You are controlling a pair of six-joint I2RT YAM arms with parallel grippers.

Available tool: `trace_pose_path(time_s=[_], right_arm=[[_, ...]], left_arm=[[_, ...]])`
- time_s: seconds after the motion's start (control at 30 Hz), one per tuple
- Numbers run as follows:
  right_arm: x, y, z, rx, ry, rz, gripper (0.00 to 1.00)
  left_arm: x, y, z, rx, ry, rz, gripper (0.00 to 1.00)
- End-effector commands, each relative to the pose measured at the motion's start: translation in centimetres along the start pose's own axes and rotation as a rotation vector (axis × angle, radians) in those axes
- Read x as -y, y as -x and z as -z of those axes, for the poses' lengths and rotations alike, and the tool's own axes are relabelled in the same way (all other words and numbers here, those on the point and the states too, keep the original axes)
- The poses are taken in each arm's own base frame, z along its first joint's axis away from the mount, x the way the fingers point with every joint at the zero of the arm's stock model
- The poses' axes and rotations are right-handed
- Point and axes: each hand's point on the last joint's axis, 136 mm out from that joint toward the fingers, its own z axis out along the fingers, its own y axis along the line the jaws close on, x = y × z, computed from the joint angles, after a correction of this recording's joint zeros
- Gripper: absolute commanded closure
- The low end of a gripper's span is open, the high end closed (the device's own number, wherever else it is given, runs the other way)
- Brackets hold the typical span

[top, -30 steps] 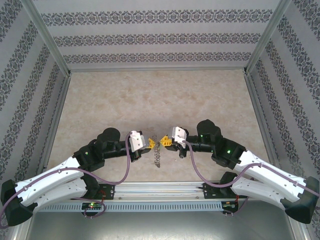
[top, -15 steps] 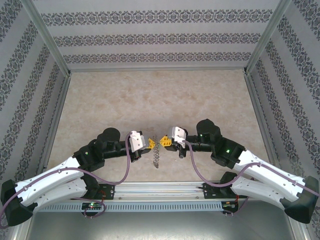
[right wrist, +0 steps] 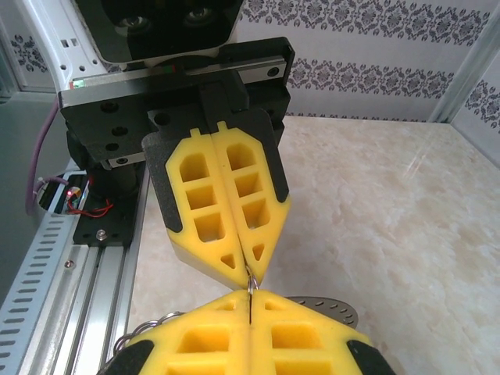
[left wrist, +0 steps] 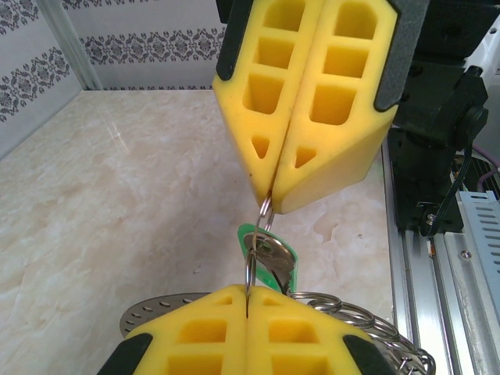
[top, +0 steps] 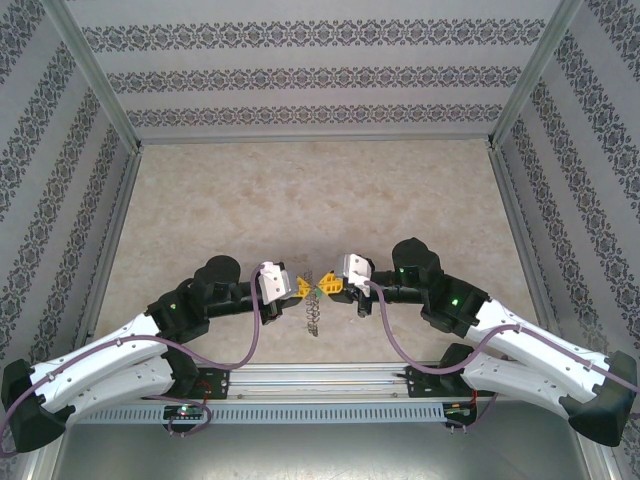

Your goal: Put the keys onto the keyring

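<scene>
Keyring [top: 312, 314] hangs pinched between left gripper [left wrist: 247, 295] and right gripper [left wrist: 272, 205], both jaws clamped on it. Green-headed key [left wrist: 275, 262] dangles touching it.

The jaws are yellow, the key [left wrist: 283, 266] green-headed, the table [left wrist: 117, 195] beige marble.

**Marble surface, keyring near its front edge**

Your pale beige, marble-veined surface [top: 300, 190] runs flat from the patterned walls [top: 320, 75] to the aluminium rail [top: 320, 378] at its near edge. At mid-width, close to that rail, you have the thin dark grey wiry metal keyring [top: 313, 316]. You cannot tell whether its lower end rests on the surface.
</scene>
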Motion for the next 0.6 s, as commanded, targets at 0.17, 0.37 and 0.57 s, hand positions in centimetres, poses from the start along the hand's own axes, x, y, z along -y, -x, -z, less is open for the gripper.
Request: trace_pose_path(time_s=[0.17,0.37,0.57], right_arm=[[0.68,-0.02,0.09,0.012,-0.035,-0.006,1.0],[0.34,-0.29,-0.16,0.004,-0.009,-0.015,1.0],[0.1,-0.22,-0.14,0.007,0.006,-0.014,1.0]], left_arm=[[0.37,2.05,0.36,0.088,-0.009,-0.032,1.0],[0.36,2.07,0.39,0.088,-0.009,-0.033,1.0],[0.38,2.21,0.47,0.09,-0.009,-0.034,1.0]])
